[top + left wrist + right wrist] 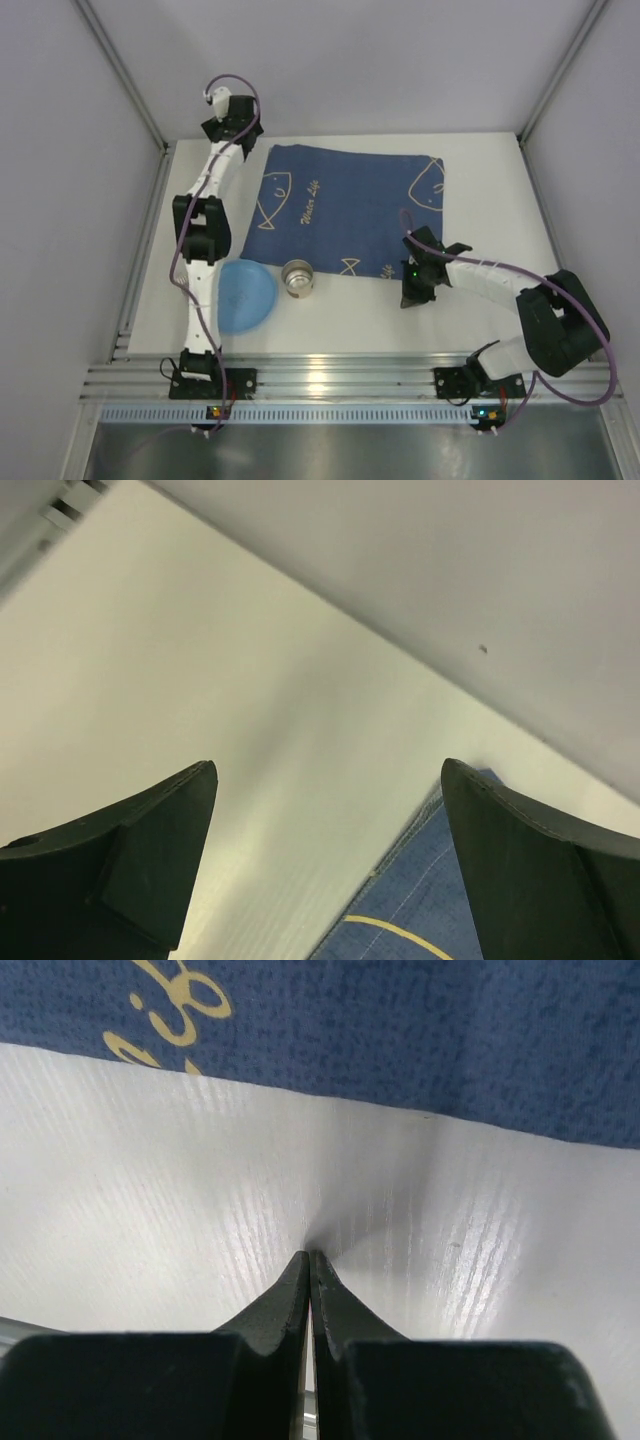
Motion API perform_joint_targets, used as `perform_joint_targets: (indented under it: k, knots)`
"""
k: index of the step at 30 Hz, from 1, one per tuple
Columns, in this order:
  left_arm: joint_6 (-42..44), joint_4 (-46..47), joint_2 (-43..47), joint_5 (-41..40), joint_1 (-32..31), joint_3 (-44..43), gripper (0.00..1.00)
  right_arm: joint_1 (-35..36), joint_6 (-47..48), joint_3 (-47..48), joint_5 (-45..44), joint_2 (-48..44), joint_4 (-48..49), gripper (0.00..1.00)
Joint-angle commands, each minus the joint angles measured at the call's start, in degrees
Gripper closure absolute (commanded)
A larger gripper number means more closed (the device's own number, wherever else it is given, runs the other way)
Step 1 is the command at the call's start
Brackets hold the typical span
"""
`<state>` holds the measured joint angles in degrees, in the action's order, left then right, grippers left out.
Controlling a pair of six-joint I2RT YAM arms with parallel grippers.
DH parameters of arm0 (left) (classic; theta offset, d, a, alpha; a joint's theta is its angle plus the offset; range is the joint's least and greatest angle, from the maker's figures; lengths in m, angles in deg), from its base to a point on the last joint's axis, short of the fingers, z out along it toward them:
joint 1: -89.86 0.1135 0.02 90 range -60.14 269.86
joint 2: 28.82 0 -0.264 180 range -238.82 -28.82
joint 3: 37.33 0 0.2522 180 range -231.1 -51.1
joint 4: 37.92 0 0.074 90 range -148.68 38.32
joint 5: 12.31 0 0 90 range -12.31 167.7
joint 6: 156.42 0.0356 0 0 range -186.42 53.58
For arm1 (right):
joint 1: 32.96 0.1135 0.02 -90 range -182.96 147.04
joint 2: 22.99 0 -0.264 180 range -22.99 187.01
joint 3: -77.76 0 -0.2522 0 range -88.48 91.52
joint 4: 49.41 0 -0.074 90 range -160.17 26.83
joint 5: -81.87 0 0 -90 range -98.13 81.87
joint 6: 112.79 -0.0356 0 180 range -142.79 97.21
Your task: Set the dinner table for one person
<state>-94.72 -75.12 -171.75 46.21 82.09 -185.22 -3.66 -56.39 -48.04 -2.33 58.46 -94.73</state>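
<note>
**Left fingers spread wide, right fingers pressed together, both empty**

The dinner table (340, 325) is the white surface filling the middle of the top view. A dark blue fish-print mat (340, 215) lies at its upper centre. At upper left, by the mat's corner, the left gripper (327, 770) is fully spread and holds nothing. At centre right, the right gripper (310, 1256) is pressed together and empty, over bare table just off the mat's edge. At lower left, a blue bowl (245, 295) sits just beside a metal cup (297, 278).
</note>
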Motion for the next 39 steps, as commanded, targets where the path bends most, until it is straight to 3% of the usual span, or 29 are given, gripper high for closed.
perform_joint_targets:
  k: [1, 7, 11, 19, 20, 22, 23, 25, 31, 39]
  knots:
    - [-0.01, 4.46, 10.37, -1.22, -0.58, 2.54, 0.01, -0.65, -1.02, -1.51, -2.55, -2.08, -1.93, 1.00]
    - [0.52, -2.47, 19.26, 5.12, -0.75, 14.83, 0.01, -0.56, -0.06, 2.16, -0.36, -2.61, -2.29, 1.00]
    - [-0.62, -5.03, 30.31, 8.53, -0.76, 29.57, 0.01, -0.21, 1.52, 8.22, 3.06, -2.44, -1.50, 1.00]
    - [-2.12, -10.04, 46.77, 23.04, -4.70, 46.75, 0.05, 0.14, 2.93, 20.53, 7.55, 6.26, -0.09, 1.00]
    - [-1.86, -11.00, 47.91, 23.22, -5.75, 47.98, 0.05, 0.32, 2.76, 21.16, 9.12, 7.13, 0.26, 0.96]
    - [-1.50, -13.47, 51.68, 22.61, -9.01, 49.39, 0.05, 1.63, 2.84, 22.65, 11.85, 8.63, 1.57, 0.71]
    - [-1.50, -13.99, 53.01, 22.61, -10.50, 51.40, 0.04, 2.51, 2.93, 23.27, 13.95, 9.07, 2.97, 0.49]
    - [-2.99, -15.05, 57.30, 22.78, -11.21, 53.96, 0.04, 6.44, 3.02, 26.33, 15.11, 9.78, 3.34, 0.38]
    - [-4.66, -17.25, 66.81, 20.42, -11.39, 63.63, 0.04, 17.26, 1.79, 36.00, 14.33, 15.05, 2.46, 0.34]
    - [-4.75, -23.22, 75.07, 16.90, -11.30, 68.12, 0.04, 24.31, 1.44, 46.82, 4.32, 28.05, -6.75, 0.40]
